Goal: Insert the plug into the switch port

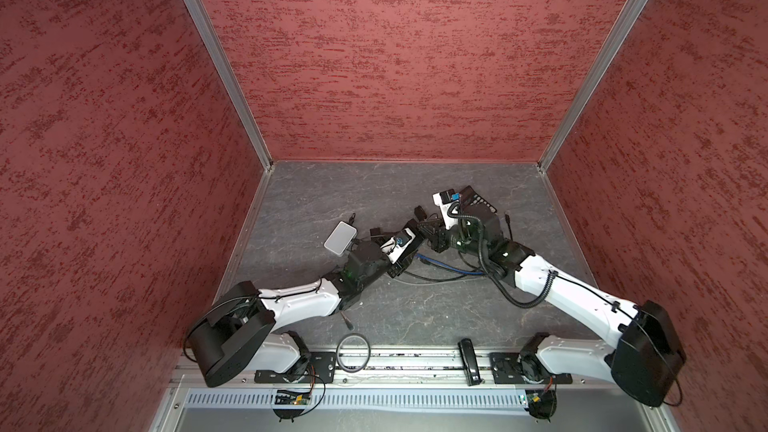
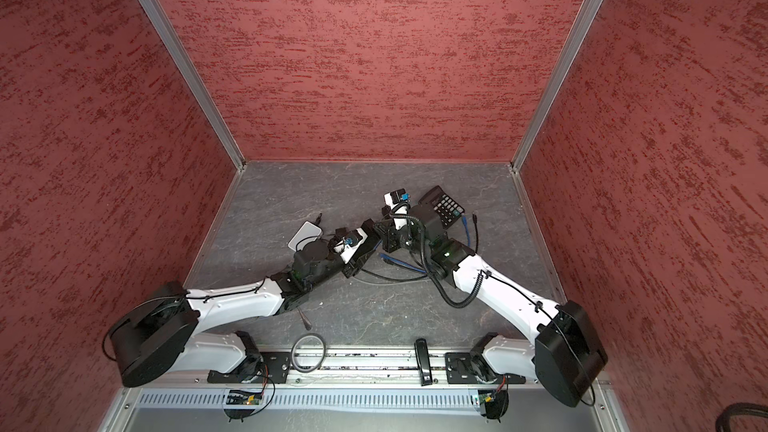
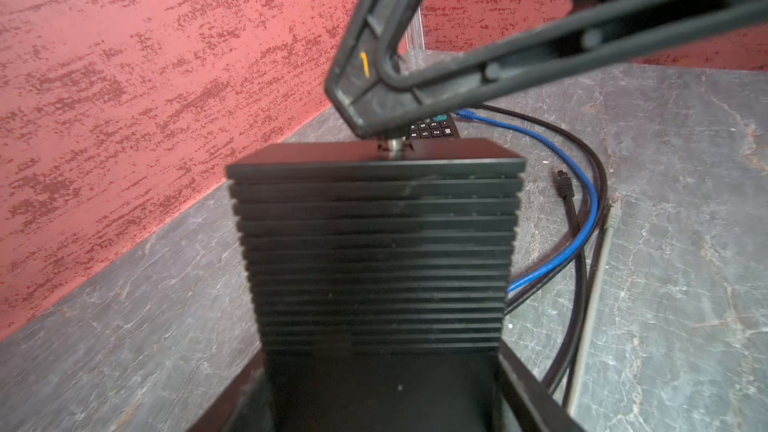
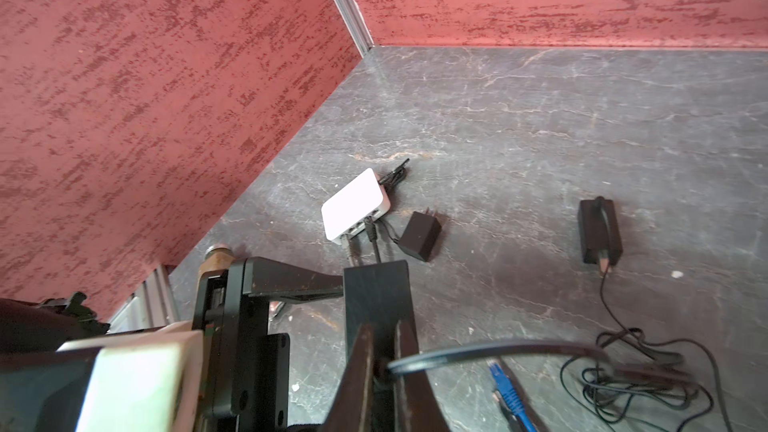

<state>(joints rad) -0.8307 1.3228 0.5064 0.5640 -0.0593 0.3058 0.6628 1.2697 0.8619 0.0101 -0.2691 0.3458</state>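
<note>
Near the worktop's middle, the left gripper (image 1: 413,245) clamps a black ribbed box (image 3: 374,243) in a wide grip; the right gripper (image 3: 368,116) is pinched closed on the plug (image 3: 392,146), whose metal tip meets the box's end face

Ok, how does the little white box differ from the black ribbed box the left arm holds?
The white box is smooth; the black ribbed box is finned across its visible face. The white box lies flat on the table with cables plugged in; the black ribbed box sits clamped in the left end effector. Both are rectangular housings.
</note>
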